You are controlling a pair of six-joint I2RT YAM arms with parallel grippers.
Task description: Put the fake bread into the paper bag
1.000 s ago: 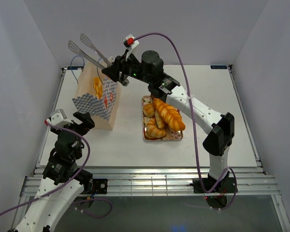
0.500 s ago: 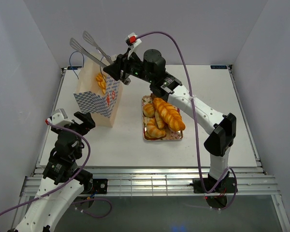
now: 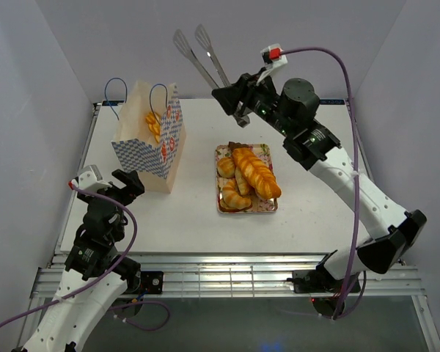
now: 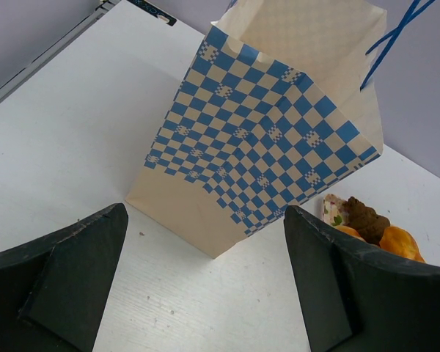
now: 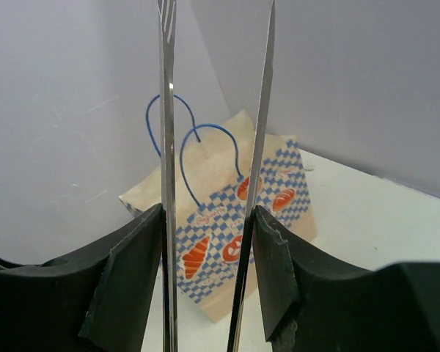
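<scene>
The paper bag (image 3: 148,143) stands upright at the left, blue-checkered with blue cord handles, and an orange fake bread (image 3: 152,125) shows inside its open top. More fake bread (image 3: 254,174), glossy golden loaves and rolls, lies on the floral tray (image 3: 221,209). My right gripper (image 3: 238,103) hangs high above the tray's far end, shut on metal tongs (image 3: 202,55) whose two arms stand apart and hold nothing. In the right wrist view the tongs (image 5: 166,183) sit between the fingers, with the bag (image 5: 235,220) beyond. My left gripper (image 3: 121,182) is open, just in front of the bag (image 4: 264,139).
White table with raised rails at its edges (image 3: 205,257) and grey walls on three sides. In the left wrist view a dark brown piece (image 4: 365,216) and an orange roll (image 4: 396,242) show on the tray's far corner (image 4: 331,209).
My right arm has swung up and to the right, carrying the empty tongs away from the bag's mouth. A bread stays in the bag. The left arm has not moved.
</scene>
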